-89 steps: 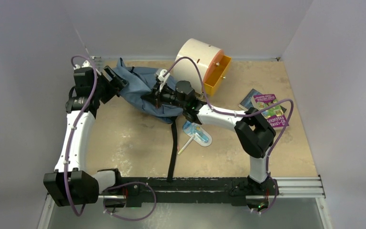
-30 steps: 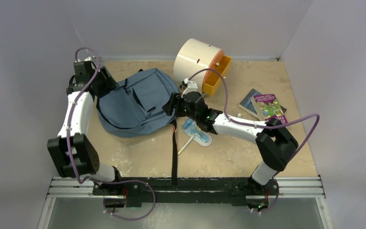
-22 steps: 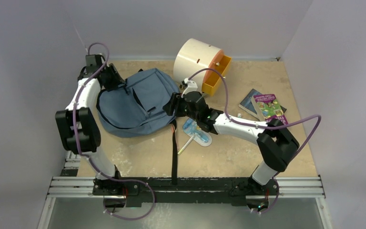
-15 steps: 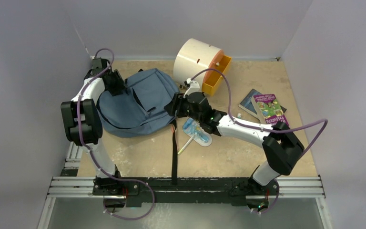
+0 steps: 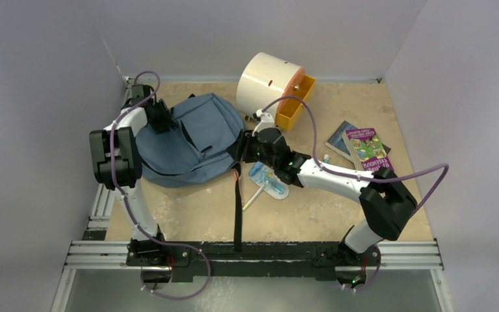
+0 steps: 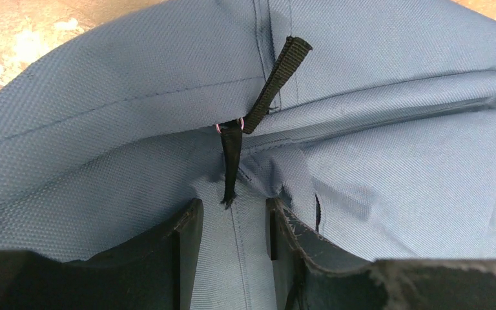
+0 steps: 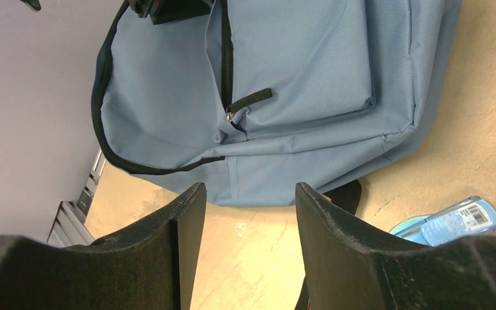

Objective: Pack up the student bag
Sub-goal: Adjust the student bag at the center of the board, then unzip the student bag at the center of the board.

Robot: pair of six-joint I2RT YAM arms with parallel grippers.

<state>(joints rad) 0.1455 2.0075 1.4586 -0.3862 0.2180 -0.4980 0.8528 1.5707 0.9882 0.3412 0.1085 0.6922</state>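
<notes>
Your bag (image 5: 185,140) lies flat at the table's (image 5: 312,208) far left. Your left gripper (image 6: 232,226) sits on its far-left edge, jaws part open with blue fabric between them; a grip cannot be confirmed. Your right gripper (image 7: 244,213) hovers beside the bag's right edge, part open, holding nothing.

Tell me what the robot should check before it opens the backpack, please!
1. Backpack lying flat on the table: ok.
2. Left gripper lined up with the black zipper pull: ok, the pull hangs just ahead of the gap.
3. Left gripper holding the pull: not ok, the fingers stand apart with only fabric between them.
4. Right gripper free: ok, open above the table, nothing between its fingers.
5. Main zipper opened: cannot tell.
6. Books and blister pack still outside: ok, waiting.
</notes>
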